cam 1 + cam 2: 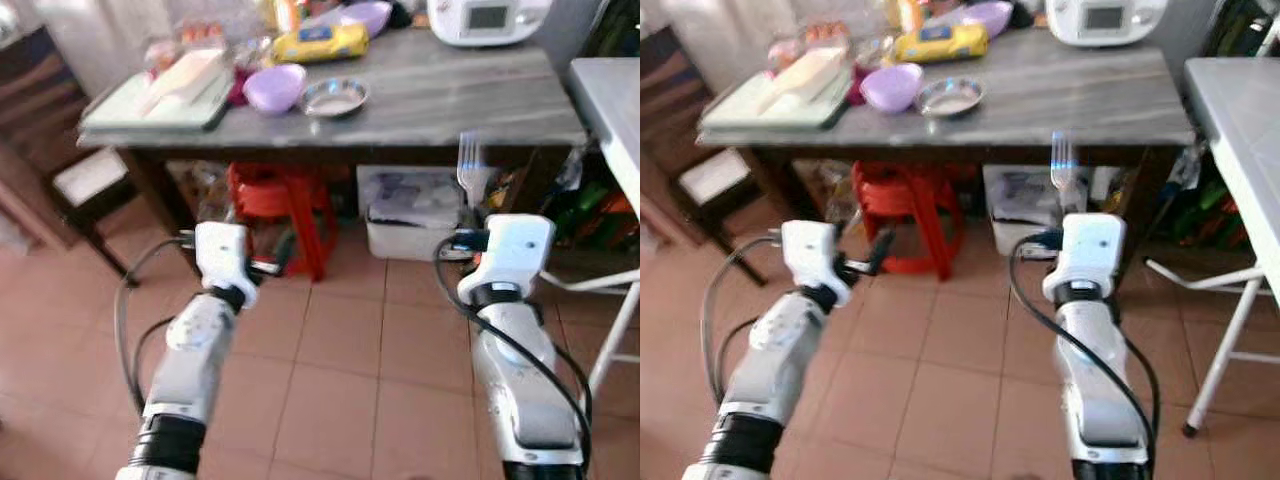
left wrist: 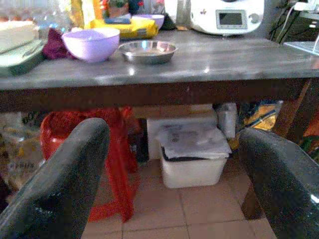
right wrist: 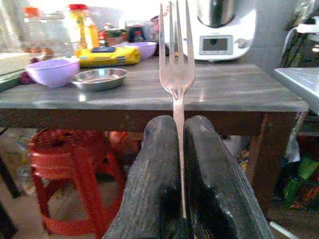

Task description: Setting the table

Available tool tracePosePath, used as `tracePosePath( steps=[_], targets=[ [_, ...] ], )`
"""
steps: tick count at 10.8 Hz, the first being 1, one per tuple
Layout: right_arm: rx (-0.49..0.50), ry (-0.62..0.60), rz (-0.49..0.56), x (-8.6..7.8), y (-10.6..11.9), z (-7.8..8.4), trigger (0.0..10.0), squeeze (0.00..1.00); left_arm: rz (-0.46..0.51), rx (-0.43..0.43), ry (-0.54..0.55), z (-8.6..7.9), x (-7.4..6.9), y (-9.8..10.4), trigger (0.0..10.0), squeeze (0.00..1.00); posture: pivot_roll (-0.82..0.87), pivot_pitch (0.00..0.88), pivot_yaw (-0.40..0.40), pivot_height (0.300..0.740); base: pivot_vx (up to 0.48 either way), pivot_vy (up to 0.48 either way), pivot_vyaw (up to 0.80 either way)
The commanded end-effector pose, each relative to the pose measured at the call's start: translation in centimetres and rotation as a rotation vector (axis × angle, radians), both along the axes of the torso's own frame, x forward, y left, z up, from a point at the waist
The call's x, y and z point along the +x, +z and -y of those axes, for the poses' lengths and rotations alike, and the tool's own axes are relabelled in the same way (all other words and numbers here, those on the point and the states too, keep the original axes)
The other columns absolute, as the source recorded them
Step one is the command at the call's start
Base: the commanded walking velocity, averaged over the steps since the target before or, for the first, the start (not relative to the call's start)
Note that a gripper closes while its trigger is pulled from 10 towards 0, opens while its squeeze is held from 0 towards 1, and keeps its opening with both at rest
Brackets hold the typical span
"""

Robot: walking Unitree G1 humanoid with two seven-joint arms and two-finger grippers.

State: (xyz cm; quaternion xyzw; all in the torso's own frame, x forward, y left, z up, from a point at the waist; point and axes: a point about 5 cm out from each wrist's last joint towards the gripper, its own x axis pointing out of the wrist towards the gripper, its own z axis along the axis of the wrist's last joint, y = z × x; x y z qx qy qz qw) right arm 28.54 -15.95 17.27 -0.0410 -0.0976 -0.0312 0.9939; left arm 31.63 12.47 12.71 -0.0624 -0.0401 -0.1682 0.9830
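My right gripper (image 3: 178, 149) is shut on a silver fork (image 3: 176, 64), which stands upright with its tines up, in front of the grey table's (image 1: 450, 95) near edge. The fork (image 1: 468, 168) rises above my right wrist. My left gripper (image 2: 174, 164) is open and holds nothing, a little higher than the table top, in front of the near edge. On the table sit a lilac bowl (image 1: 274, 87) and a small steel dish (image 1: 335, 96) side by side.
A red plastic stool (image 1: 285, 205) and a white bin (image 1: 410, 225) stand under the table. A green tray (image 1: 150, 100), a yellow packet (image 1: 320, 42), a second purple bowl (image 1: 365, 15) and a white appliance (image 1: 485, 18) crowd the back. A white folding table (image 1: 610, 110) stands at the right.
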Motion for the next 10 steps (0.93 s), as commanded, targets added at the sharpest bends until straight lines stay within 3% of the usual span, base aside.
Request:
tracePosePath(
  steps=[1, 6, 10],
  targets=[
    [-0.003, -0.002, 0.021, -0.05, 0.46, 0.21, 10.0, 0.00, 0.007, -0.007, -0.002, 0.28, -0.01, 0.22, 10.0, 0.00, -0.11, 0.109, 0.131, 0.740, 0.334, 0.000, 0.00],
    [-0.003, -0.002, 0.021, -0.05, 0.46, 0.21, 10.0, 0.00, 0.007, -0.007, -0.002, 0.28, -0.01, 0.22, 10.0, 0.00, -0.11, 0.109, 0.131, 0.740, 0.334, 0.000, 0.00],
    [0.063, -0.015, 0.009, 0.21, 0.12, 0.09, 10.0, 0.00, 0.009, -0.007, -0.030, 0.76, -0.08, 0.28, 10.0, 0.00, -0.10, 0.097, 0.139, 0.740, 0.386, 0.000, 0.00]
  ],
)
